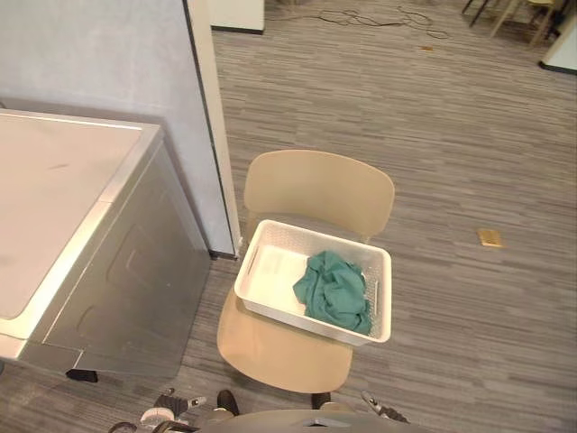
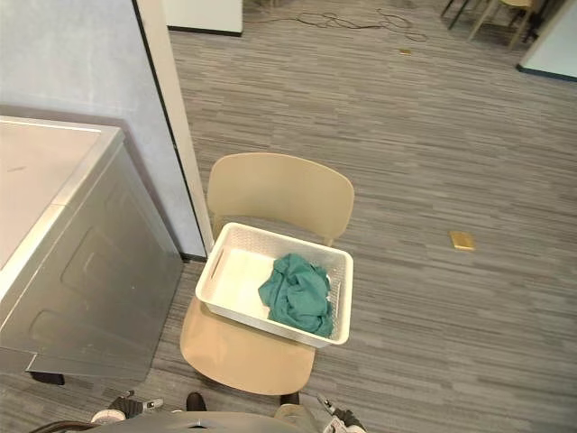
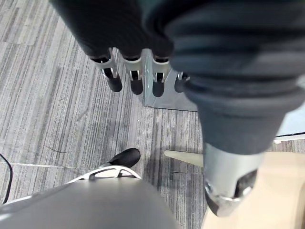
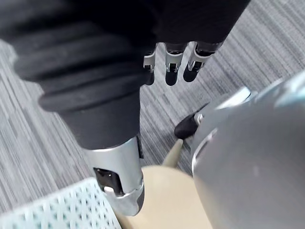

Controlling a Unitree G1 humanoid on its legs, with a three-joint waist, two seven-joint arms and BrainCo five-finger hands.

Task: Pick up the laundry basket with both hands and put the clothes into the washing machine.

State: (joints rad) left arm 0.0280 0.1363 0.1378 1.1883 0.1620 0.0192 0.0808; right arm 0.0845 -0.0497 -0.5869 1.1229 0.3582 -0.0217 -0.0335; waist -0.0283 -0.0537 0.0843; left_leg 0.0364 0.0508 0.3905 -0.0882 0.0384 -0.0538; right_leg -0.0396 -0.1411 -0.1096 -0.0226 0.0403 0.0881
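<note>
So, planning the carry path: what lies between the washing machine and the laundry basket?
Between washing machine and laundry basket: a strip of bare carpet, in both eye views; a partition's pale edge post stands just behind it.

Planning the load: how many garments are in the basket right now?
1: a green garment bunched at the right end of the white basket on the beige chair. Anything smaller could be hidden beneath it.

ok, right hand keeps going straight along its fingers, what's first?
Probably the carpet floor: the right hand points open fingers at it with nothing between. The chair seat and basket lie off that line, by the thumb.
</note>
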